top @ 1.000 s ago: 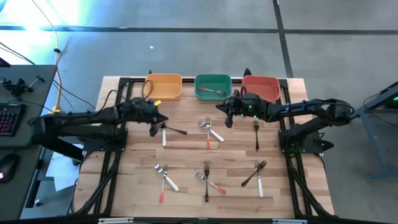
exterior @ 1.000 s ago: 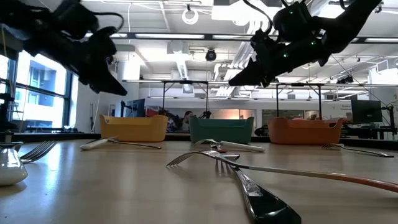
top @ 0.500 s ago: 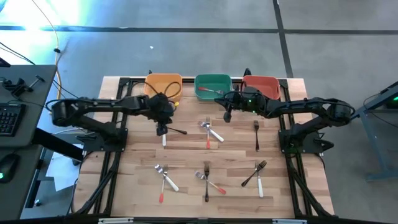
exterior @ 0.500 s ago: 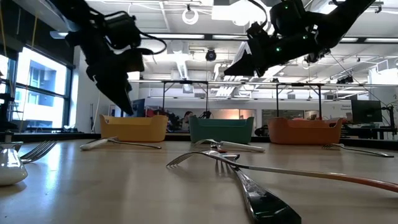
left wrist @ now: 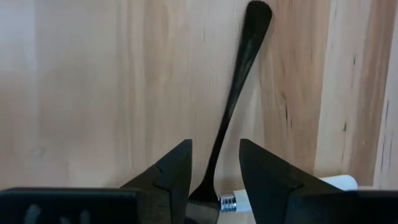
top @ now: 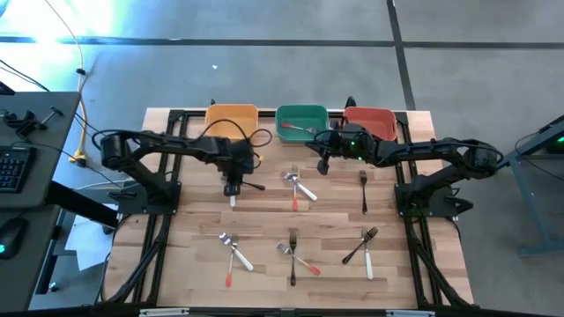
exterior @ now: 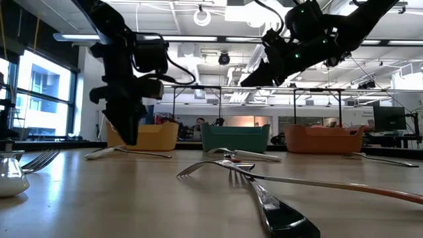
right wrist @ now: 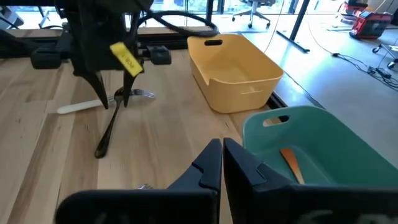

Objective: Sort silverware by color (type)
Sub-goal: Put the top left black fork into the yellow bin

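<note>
In the low view the nearest things lie at the bottom of the frame: a dark fork (exterior: 277, 215) at lower centre with a long fork (exterior: 218, 165) crossing just behind it, its red-orange handle running off to the right; at the far left edge another fork's tines (exterior: 39, 158) rest beside a white handle end (exterior: 10, 178); in the high view these near pieces show in the lower middle of the frame as three loose groups of silverware (top: 293, 251) on the wooden table (top: 194, 264).

Farther in, at the centre of the high view, a white-handled and a red-handled piece (top: 300, 187) lie crossed, and a black-handled fork (top: 363, 189) lies alone to their right; left of centre the left gripper (top: 233, 187) points down at the table, its fingers (left wrist: 174, 174) spread on either side of a black-handled fork (left wrist: 239, 93), not closed on it; a white-handled piece (top: 233, 195) lies touching that fork's head.

Upper right of centre, the right gripper (right wrist: 222, 163) hangs above the table with its fingers pressed together, holding nothing.

Farthest, along the top edge of the table, stand the yellow bin (top: 233, 123), the green bin (top: 301, 113) with one red-orange-handled piece (right wrist: 289, 163) inside, and the red bin (top: 370, 121).
</note>
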{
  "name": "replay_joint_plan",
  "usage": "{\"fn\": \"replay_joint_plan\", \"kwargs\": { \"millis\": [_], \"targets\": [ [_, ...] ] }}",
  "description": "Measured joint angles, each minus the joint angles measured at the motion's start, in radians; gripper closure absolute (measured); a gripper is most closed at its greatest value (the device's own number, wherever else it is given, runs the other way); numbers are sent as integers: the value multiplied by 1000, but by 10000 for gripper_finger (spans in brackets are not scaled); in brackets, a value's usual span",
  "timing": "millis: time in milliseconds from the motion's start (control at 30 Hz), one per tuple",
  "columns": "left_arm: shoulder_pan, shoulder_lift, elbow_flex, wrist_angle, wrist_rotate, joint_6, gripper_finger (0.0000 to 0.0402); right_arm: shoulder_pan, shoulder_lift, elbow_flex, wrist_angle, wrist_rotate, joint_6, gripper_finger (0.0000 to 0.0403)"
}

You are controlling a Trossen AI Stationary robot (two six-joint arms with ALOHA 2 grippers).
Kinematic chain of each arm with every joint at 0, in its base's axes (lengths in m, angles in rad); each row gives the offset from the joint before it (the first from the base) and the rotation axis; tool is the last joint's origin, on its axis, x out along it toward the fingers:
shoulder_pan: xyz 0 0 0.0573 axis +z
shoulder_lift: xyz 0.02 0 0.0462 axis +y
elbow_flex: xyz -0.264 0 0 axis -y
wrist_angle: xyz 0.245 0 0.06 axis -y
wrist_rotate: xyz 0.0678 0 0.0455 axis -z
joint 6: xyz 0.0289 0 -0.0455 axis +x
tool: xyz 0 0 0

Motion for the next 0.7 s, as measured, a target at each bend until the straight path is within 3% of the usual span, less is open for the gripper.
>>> {"fn": "replay_joint_plan", "kwargs": {
  "millis": [333, 700],
  "targets": [
    [-16, 44, 1, -8, -83, 44, 293, 0, 0, 0, 3, 0, 4, 402],
    [-16, 77, 6, -28, -80, 100, 346, 0, 0, 0, 4, 1, 11, 402]
  ]
}}
